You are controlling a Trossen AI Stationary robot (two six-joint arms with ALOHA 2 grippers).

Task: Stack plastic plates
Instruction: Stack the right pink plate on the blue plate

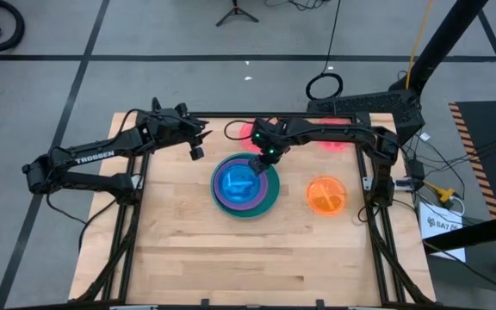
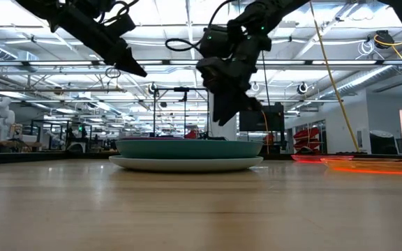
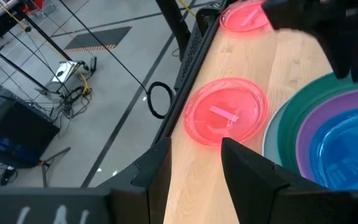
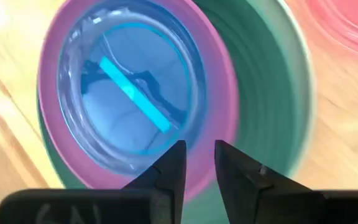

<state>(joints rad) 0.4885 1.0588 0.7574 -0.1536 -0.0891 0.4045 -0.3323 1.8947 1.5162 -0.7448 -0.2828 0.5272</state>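
Note:
A stack stands mid-table: a small blue plate [image 1: 235, 182] [image 4: 129, 93] in a purple plate [image 4: 213, 81], in a teal plate [image 1: 261, 209] [image 2: 187, 148], on a pale plate [image 2: 187, 164]. The orange plate [image 1: 326, 195] lies alone to the stack's right. Two pink plates [image 1: 241, 132] [image 1: 334, 140] lie by the far edge. My right gripper [image 1: 263, 158] [image 2: 222, 115] [image 4: 199, 165] hangs above the stack's far rim, fingers down, slightly open and empty. My left gripper [image 1: 198, 146] [image 3: 194, 162] hovers open, high and left of the stack, near the pink plate [image 3: 225, 112].
Bare wood lies on the near half of the table [image 1: 231, 258] and left of the stack. The black table frame [image 1: 222, 114] runs along the far edge just behind the pink plates. The right arm [image 3: 328, 25] reaches over the far side between both pink plates.

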